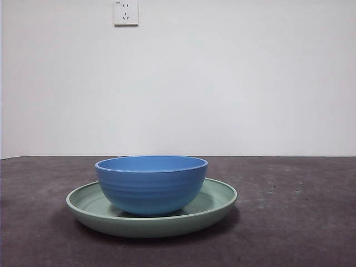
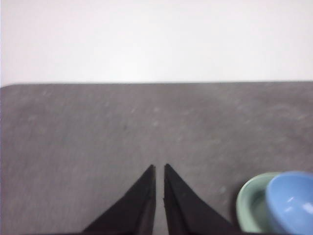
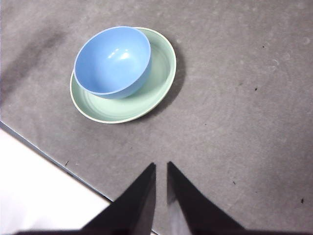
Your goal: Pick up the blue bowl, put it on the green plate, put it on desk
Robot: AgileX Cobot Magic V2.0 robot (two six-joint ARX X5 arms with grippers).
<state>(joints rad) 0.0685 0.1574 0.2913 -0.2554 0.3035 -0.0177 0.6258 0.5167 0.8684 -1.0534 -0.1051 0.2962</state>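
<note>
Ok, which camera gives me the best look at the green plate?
The right wrist view: it looks down on the green plate, showing most of its rim and glossy inside around the blue bowl. The front view shows it at a low slant, under the bowl. The left wrist view catches just a blurred part at the picture's edge.

A bare test room: plain white wall (image 1: pixel 222 78), one wall socket (image 1: pixel 125 12), rough dark desk (image 1: pixel 300 211).
</note>
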